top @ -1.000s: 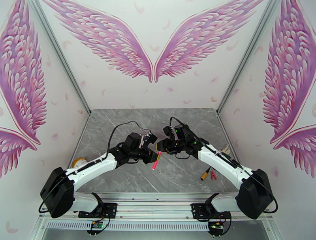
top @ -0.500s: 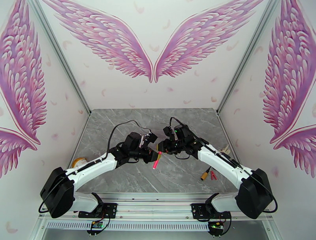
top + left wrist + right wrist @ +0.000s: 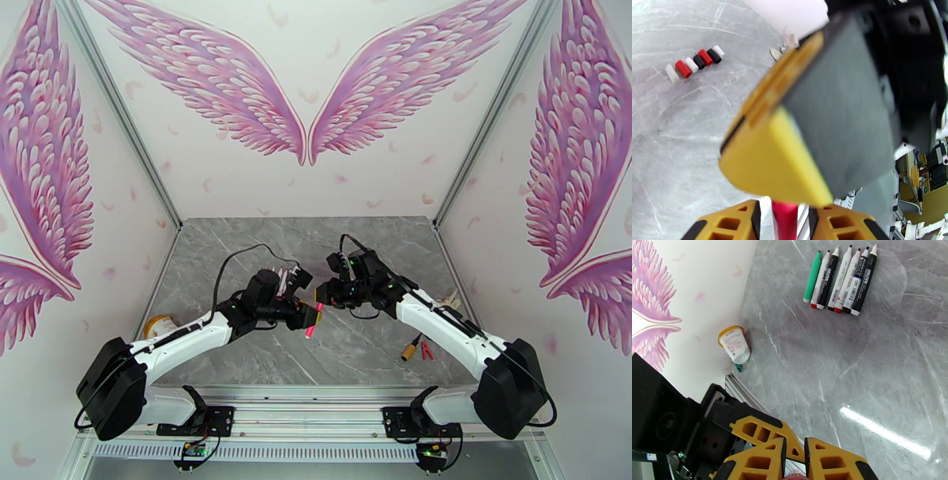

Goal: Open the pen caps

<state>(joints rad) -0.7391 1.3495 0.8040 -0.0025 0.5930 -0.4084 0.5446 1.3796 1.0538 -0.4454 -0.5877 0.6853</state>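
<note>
A pink-red pen hangs tilted above the table's middle, held by my right gripper alone. My left gripper is open around its barrel, which in the left wrist view shows as a red shaft between the yellow fingers. My right gripper is shut on the pen's upper end, its pink tip just visible between the fingers. Several other pens lie side by side on the table, tips bare. A row of several loose pen caps in white, red and black lies on the marble.
A white cup with a yellow rim lies at the table's left edge. A stubby orange-and-black cylinder and a small red piece lie near the right arm. Walls enclose the grey marble table on three sides.
The left arm has moved only slightly; the right gripper has stayed on the pen's upper end.
</note>
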